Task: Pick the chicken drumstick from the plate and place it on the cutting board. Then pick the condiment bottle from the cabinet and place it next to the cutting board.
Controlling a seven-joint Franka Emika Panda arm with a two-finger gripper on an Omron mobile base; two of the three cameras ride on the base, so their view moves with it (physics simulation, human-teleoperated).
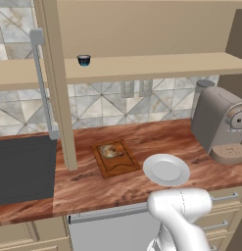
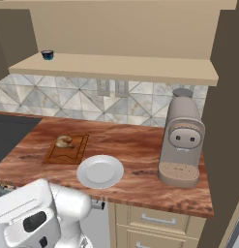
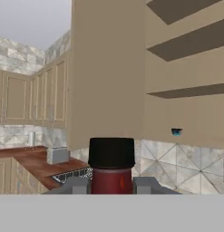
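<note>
The reddish wood countertop (image 1: 142,181) runs in front of a tiled backsplash, with the tan cabinet (image 1: 142,66) shelving mounted above it. In the left base view you see the cutting board (image 1: 115,158) lying on the counter just right of the cabinet's vertical post, with the chicken drumstick (image 1: 109,151) resting on its rear half. The white plate (image 1: 166,169) sits bare just right of the board, near it but apart from it. A grey coffee machine (image 1: 223,125) stands at the far right, and a small blue-rimmed cup (image 1: 84,60) sits on the long shelf.

In the right base view you find the same layout from the other side: the cutting board (image 2: 67,148) at the left with the chicken drumstick (image 2: 64,141) on its far end, the plate (image 2: 100,171) in front and to the right of it, the coffee machine (image 2: 183,140) further right, and the cup (image 2: 47,54) at the left end of the shelf.

In the hand view the gripper (image 3: 111,183) is closed on the condiment bottle (image 3: 111,170): the grey fingers (image 3: 147,183) press against either side of the dark-red body, and the black cap rises upright between them (the bottle's lower part is out of frame). Behind it you can see the shelves and, small at right, the cup (image 3: 176,132).
</note>
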